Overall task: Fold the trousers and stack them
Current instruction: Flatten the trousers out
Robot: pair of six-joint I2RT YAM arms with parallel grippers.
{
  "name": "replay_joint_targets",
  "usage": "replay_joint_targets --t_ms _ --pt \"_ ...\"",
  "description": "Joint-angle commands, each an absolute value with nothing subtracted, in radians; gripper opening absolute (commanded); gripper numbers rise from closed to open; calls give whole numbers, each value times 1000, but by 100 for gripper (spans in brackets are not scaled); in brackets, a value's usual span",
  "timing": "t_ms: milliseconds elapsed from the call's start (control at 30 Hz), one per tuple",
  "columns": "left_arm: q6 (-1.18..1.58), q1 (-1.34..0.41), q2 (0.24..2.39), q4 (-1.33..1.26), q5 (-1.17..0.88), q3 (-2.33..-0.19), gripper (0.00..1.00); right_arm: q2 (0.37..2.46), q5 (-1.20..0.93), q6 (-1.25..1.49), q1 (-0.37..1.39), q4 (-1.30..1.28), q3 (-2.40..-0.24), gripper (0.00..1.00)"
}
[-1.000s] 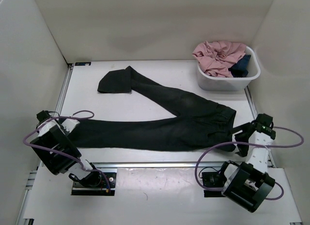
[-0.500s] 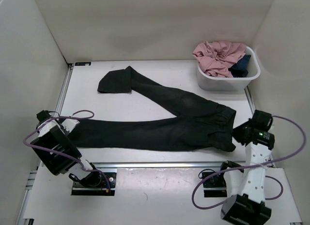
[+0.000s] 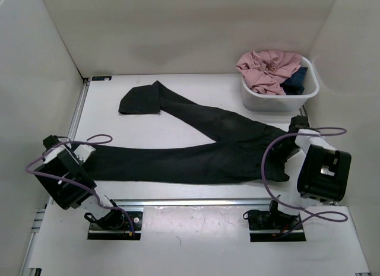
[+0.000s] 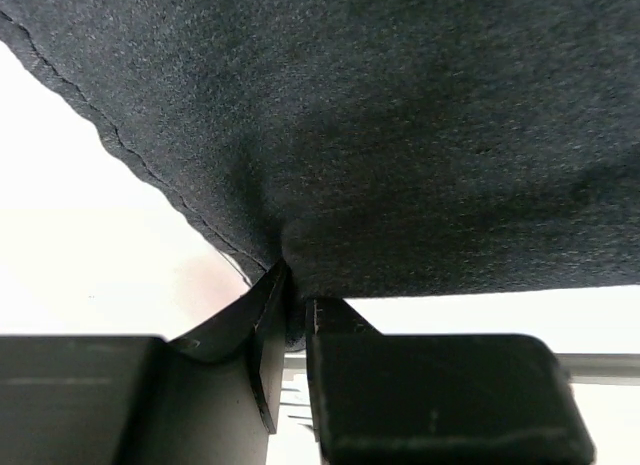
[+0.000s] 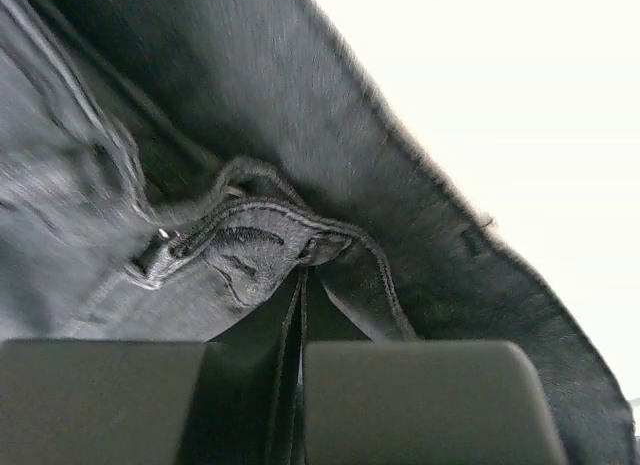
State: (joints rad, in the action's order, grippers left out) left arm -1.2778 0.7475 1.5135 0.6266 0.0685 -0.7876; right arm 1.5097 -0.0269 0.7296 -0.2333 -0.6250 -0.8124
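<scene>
The black trousers [image 3: 208,151] lie spread on the white table in a sideways V. One leg runs to the far left and ends in a folded cuff [image 3: 139,101]. The other leg runs along the near side to my left gripper [image 3: 89,153], which is shut on that leg's hem [image 4: 330,185]; the fabric is pinched between its fingertips [image 4: 272,295]. My right gripper [image 3: 290,144] is at the waist end. In the right wrist view it [image 5: 303,285] is shut on a fold of the waistband [image 5: 260,240].
A white tub [image 3: 279,101] stands at the far right corner, holding a pink garment [image 3: 267,68] and a small dark blue garment [image 3: 295,81]. White walls close in the table on three sides. A metal rail [image 3: 196,202] runs along the near edge.
The right arm swung from the near right edge up over the waist, and its jaws went from open to shut on the waistband. The left gripper kept its hold and place.
</scene>
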Motion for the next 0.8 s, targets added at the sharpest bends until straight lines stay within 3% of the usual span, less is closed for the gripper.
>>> replay_joint_targets --t_ms 0,167,300,400,533,567,700,733,767 --pt "-1270 769 1535 624 75 -850 24 1543 77 770 -230 -531 -932 0" --pt "-1270 787 1557 615 84 -873 24 1545 152 839 -256 -539 -968 0" --pt "-1270 787 1566 615 84 -873 24 1580 16 752 -299 -517 -991 0" --pt "-1279 787 1543 615 75 -850 24 1491 1 626 -273 -570 -1022 0" --pt "-1279 787 1525 615 75 -819 24 1306 18 581 -264 -814 -965 57" --pt "-1269 787 1525 615 75 -819 24 1217 18 594 -264 -849 -939 59" --pt "-1269 787 1516 615 75 -799 24 961 -11 774 -264 -969 -786 60" --pt "-1269 787 1516 615 75 -799 24 855 -11 808 -264 -1010 -761 56" --pt "-1269 787 1516 615 75 -799 24 804 -21 839 -264 -1028 -715 36"
